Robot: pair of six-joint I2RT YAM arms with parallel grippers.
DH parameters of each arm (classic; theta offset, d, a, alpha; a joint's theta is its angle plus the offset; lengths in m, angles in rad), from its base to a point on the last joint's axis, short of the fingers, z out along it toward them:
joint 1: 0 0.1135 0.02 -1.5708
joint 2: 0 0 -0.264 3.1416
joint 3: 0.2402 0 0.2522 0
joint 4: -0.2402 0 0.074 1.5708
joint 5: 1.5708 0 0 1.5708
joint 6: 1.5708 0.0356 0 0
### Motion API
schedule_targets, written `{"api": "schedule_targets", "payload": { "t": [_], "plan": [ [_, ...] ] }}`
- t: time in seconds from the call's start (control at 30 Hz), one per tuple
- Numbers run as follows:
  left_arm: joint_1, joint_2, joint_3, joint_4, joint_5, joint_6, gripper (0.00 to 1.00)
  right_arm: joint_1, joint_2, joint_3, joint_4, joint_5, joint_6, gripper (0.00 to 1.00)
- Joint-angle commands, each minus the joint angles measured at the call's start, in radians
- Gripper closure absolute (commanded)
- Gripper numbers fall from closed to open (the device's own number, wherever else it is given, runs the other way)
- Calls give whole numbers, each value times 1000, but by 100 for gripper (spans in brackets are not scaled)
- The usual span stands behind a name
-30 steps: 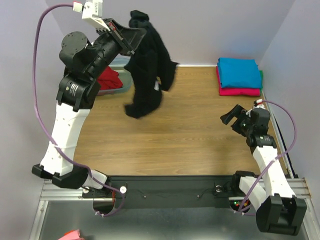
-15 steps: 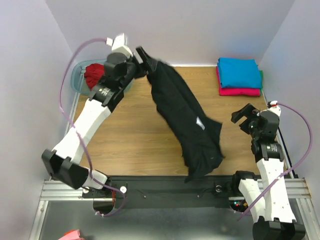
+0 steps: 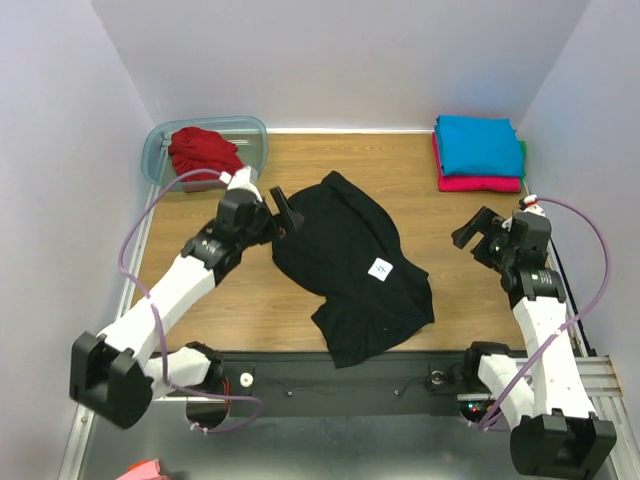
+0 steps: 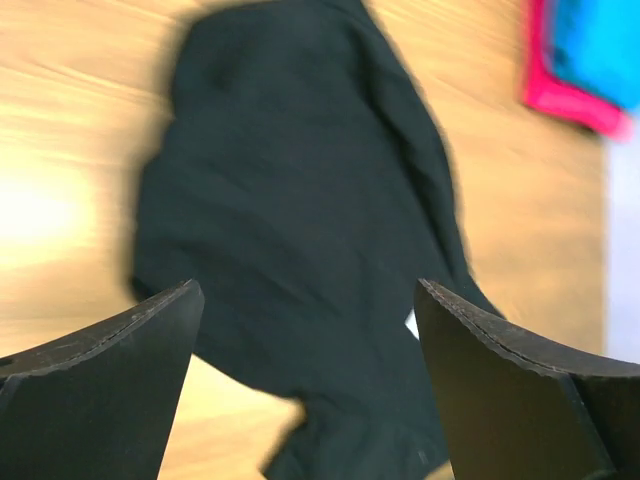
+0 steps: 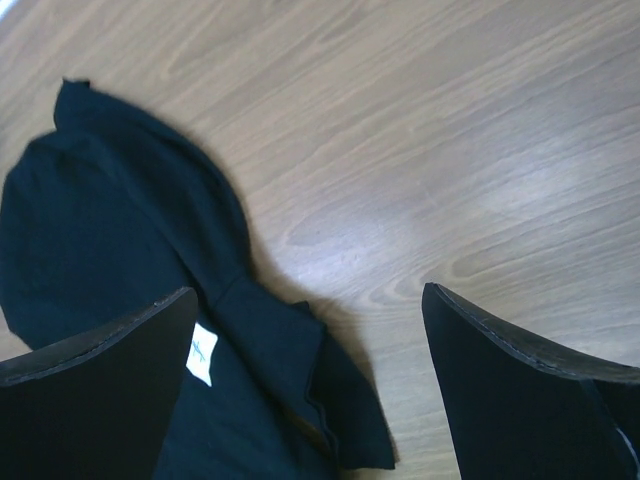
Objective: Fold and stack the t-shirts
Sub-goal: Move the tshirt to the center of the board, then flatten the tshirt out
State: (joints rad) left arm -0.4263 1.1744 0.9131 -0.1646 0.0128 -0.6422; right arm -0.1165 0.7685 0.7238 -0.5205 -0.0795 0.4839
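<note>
Black t-shirt (image 3: 355, 265) lay crumpled on table (image 3: 240, 300), left gripper (image 3: 285, 212) spread wide well above its edge, holding nothing, right gripper (image 3: 468, 232) likewise wide, empty, well apart

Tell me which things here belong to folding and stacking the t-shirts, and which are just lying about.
Belongs to the job:
black t-shirt
red t-shirt
turquoise t-shirt
magenta t-shirt

Just lying about:
translucent plastic tub, with the red t-shirt in it

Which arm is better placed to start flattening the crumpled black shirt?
Probably the left: the left gripper, open, is high above the far-left edge of the black shirt. The right gripper, also open, sits apart from it, over the table.
</note>
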Motion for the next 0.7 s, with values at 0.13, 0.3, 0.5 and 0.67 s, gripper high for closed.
{"api": "schedule_targets", "payload": {
  "t": [0.13,0.3,0.5,0.67],
  "plan": [
    [-208,-168,-322,57,46,-186,2,31,15,-53,36,-238,-25,0],
    [-497,-171,-451,122,33,-394,2,101,40,-109,45,-204,-10,0],
    [-767,6,-398,129,-51,-531,2,138,64,-158,73,-166,18,0],
    [-827,223,-320,154,-63,-563,6,140,52,-169,79,-151,24,0]
  ]
}}
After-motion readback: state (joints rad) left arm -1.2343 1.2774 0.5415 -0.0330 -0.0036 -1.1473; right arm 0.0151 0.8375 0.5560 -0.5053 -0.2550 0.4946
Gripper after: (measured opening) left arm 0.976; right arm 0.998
